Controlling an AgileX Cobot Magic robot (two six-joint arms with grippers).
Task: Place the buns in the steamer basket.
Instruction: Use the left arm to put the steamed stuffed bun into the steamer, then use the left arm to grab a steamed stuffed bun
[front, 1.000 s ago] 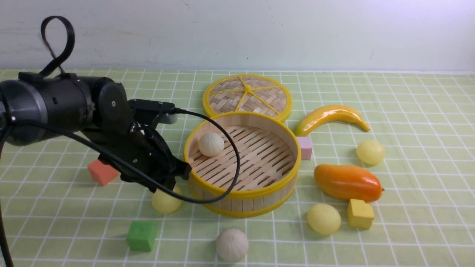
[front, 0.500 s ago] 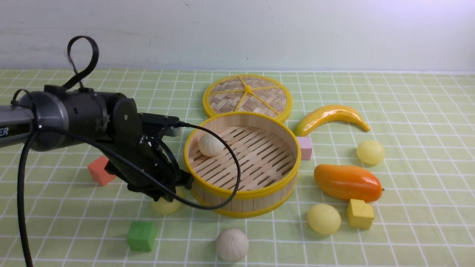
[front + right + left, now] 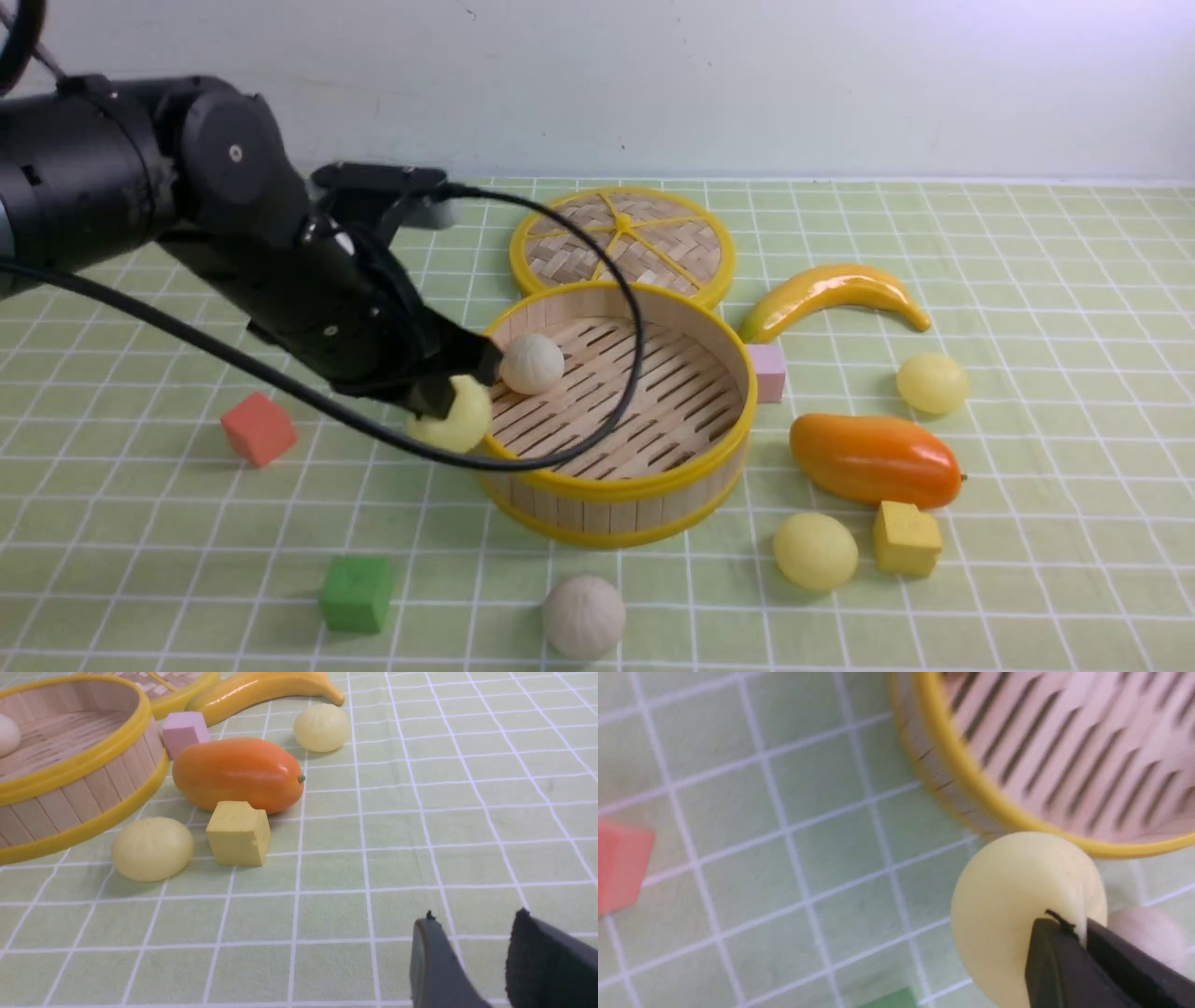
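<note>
The steamer basket (image 3: 618,487) stands mid-table with one off-white bun (image 3: 531,363) on its slats. My left gripper (image 3: 450,397) is shut on a pale yellow bun (image 3: 457,422) and holds it in the air just outside the basket's left rim. In the left wrist view the fingers pinch that bun (image 3: 1013,896) beside the yellow rim (image 3: 971,788). A second off-white bun (image 3: 584,616) lies in front of the basket. Two yellow buns (image 3: 815,551) (image 3: 933,383) lie to its right. My right gripper (image 3: 472,926) is open and empty over the cloth and does not show in the front view.
The woven lid (image 3: 622,241) lies behind the basket. A banana (image 3: 831,294), pink cube (image 3: 767,371), orange mango (image 3: 873,459) and yellow cube (image 3: 905,538) lie to the right. A red cube (image 3: 258,428) and green cube (image 3: 356,593) lie to the left front.
My left gripper dropped onto the yellow bun lying left of the basket, closed on it and lifted it up to the height of the basket's left rim.
</note>
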